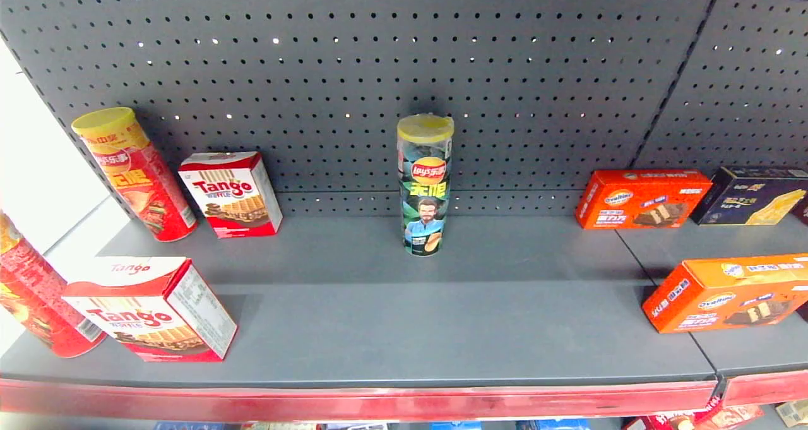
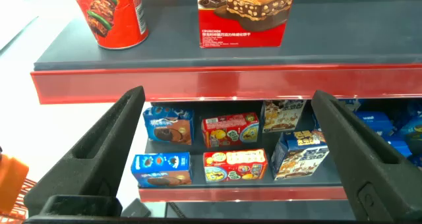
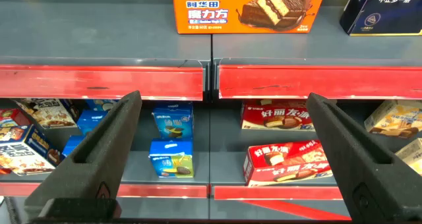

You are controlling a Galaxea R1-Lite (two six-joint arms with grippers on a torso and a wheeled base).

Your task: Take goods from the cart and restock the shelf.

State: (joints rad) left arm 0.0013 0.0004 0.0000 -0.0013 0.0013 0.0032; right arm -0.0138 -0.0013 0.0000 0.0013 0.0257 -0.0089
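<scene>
Between the jaws of the left gripper (image 2: 227, 95), which stood wide apart and held nothing, ran the red front edge (image 2: 79, 89) of the shelf (image 1: 404, 316). Beyond those jaws, on the shelf deck, a red chip can (image 2: 112, 16) stood upright with a wafer box (image 2: 244, 13) beside it. Also framed between the jaws, on a lower tier, were blue biscuit boxes (image 2: 168, 125) and small red boxes (image 2: 229, 130).

The jaws of the right gripper (image 3: 223, 97) were likewise spread wide and empty. The joint between two red edge strips (image 3: 211, 82) fell between them. Beyond the jaws, an orange box (image 3: 249, 10) lay on the shelf deck, with a dark box (image 3: 386, 10) off to one side. On the lower tier past the jaws sat stacked blue boxes (image 3: 173, 138) and red flat boxes (image 3: 283, 161).

In the head view, a tall chip can (image 1: 425, 184) with a yellow lid stood upright at mid-shelf near the perforated back panel (image 1: 404, 51), well apart from the other goods.
</scene>
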